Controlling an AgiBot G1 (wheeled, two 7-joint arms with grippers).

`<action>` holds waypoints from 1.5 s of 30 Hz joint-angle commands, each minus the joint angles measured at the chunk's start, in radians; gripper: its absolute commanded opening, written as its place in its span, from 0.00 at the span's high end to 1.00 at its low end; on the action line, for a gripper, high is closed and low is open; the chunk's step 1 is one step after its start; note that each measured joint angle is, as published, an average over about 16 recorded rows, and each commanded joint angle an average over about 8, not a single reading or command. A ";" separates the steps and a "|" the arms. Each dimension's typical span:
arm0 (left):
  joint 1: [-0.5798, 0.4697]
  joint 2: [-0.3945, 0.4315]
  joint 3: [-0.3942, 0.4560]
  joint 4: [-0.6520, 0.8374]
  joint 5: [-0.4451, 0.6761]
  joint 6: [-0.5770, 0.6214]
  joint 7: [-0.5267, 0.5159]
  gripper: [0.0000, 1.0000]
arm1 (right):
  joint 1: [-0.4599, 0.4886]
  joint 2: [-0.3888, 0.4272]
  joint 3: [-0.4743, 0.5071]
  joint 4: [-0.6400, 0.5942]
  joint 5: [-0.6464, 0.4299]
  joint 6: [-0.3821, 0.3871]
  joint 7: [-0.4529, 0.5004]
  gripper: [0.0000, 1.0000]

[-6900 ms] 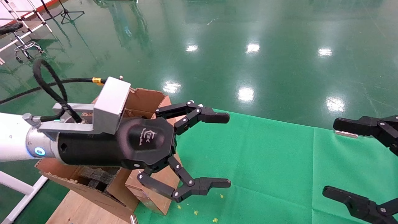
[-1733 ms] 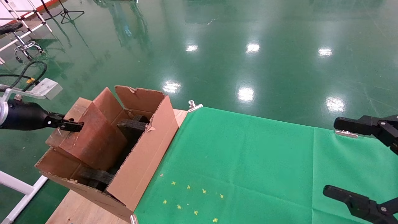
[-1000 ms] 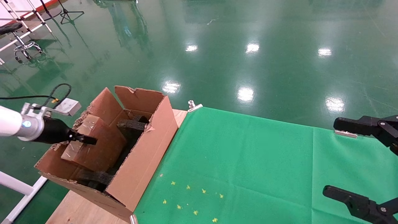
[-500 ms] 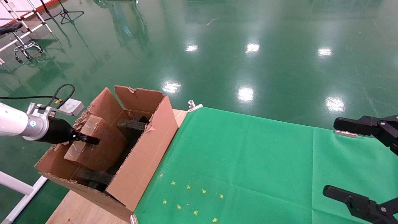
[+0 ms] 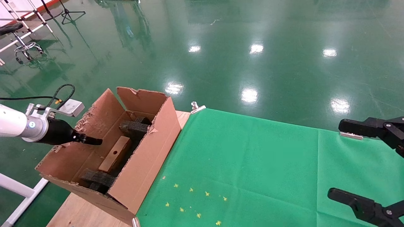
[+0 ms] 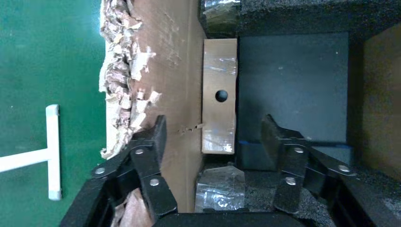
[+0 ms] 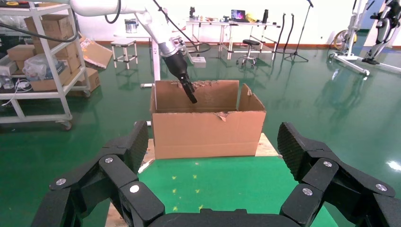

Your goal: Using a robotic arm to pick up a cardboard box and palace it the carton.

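The carton (image 5: 143, 159) stands open at the table's left end. The small cardboard box (image 5: 114, 154) with a round hole lies inside it, along the left wall, between black foam blocks. My left gripper (image 5: 93, 141), on the white arm, hovers over the carton's left flap, above the box. In the left wrist view the left gripper (image 6: 213, 130) is open and empty, with the box (image 6: 219, 94) lying free below and apart from both fingers. My right gripper (image 5: 337, 159) is open and empty at the right edge, over the green cloth. The right wrist view shows the carton (image 7: 208, 135) from the side.
Black foam blocks (image 5: 134, 127) line the carton's far end and its near end (image 5: 96, 179). The left flap's ragged edge (image 6: 120, 71) is close to one left finger. The green cloth (image 5: 252, 170) covers the table. A metal clip (image 5: 197, 107) holds its far corner.
The cardboard box has left my left gripper and dropped onto the carton's floor. The left gripper, shut on the box before, is open now and stays over the left flap. The right arm has not moved.
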 commanded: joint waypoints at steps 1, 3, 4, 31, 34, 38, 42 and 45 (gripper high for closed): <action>0.002 0.001 0.001 0.003 0.001 -0.002 -0.003 0.00 | 0.000 0.000 0.000 0.000 0.000 0.000 0.000 0.00; -0.007 -0.002 -0.003 -0.015 -0.004 0.007 0.010 0.00 | 0.000 0.000 0.000 0.000 0.000 0.000 0.000 0.00; -0.014 -0.006 -0.006 -0.029 -0.010 0.015 0.021 0.00 | 0.000 0.000 0.000 0.000 0.000 0.000 0.000 0.00; -0.018 -0.108 -0.098 -0.348 -0.197 0.203 0.109 0.00 | 0.000 0.000 0.000 0.000 0.000 0.000 0.000 0.00; 0.016 -0.107 -0.119 -0.387 -0.245 0.216 0.125 0.00 | 0.000 0.000 0.000 0.000 0.000 0.000 0.000 0.00; 0.061 -0.105 -0.148 -0.439 -0.310 0.233 0.148 0.00 | 0.000 0.000 0.000 0.000 0.000 0.000 0.000 0.00; 0.103 -0.103 -0.175 -0.487 -0.370 0.249 0.169 0.00 | 0.000 0.000 0.000 0.000 0.000 0.000 0.000 0.00; 0.134 -0.102 -0.195 -0.523 -0.415 0.262 0.184 0.00 | 0.000 0.000 0.000 0.000 0.000 0.000 0.000 0.00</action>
